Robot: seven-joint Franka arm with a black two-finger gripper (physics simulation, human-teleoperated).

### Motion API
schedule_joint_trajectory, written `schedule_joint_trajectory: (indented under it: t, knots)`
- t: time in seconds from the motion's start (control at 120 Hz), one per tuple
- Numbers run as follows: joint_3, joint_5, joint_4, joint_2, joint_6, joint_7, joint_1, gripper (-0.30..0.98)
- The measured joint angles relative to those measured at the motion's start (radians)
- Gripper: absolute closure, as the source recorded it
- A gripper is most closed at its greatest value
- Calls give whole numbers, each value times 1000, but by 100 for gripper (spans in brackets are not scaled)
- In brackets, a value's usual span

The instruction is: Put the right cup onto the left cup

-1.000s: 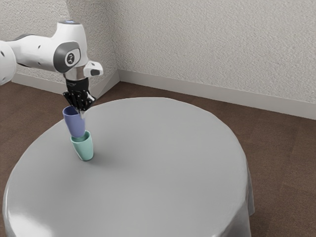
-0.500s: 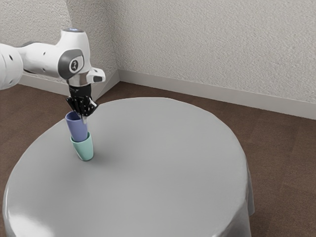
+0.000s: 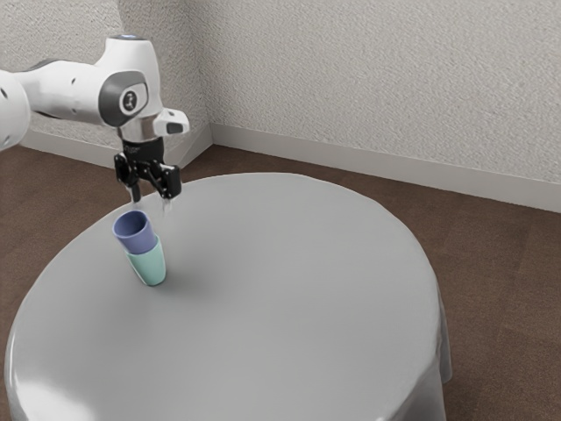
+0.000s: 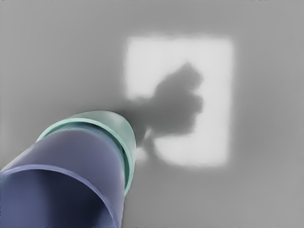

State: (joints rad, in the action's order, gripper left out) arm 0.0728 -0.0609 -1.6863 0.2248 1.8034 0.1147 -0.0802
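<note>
From where I sit, my arm point(image 3: 66, 90) comes in at the exterior view's left. Next I see the blue cup point(image 3: 137, 237), mouth up, its lower part inside the teal cup point(image 3: 150, 266), which stands on the table point(image 3: 289, 298). Just above them I have the gripper point(image 3: 152, 205), its fingers spread with nothing pinched between. In my wrist view, the teal rim circles the blue wall, and a shadow point(image 4: 175, 104) crosses a bright patch point(image 4: 217, 137) beside the cups.
</note>
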Motion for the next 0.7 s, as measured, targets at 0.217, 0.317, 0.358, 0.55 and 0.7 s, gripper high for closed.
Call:
schedule_joint_trajectory:
  t: [0.217, 0.317, 0.358, 0.55, 0.7]
  knots:
    - [-1, 4, -14, -100, -65, -1, 57, 4]
    - [-1, 6, -14, -151, -107, -2, 101, 2]
    - [-1, 7, -14, -166, -123, -2, 116, 2]
    - [-43, 11, -9, -199, -174, -3, 125, 1]
    - [-52, 20, -1, -200, -197, -2, 147, 0]
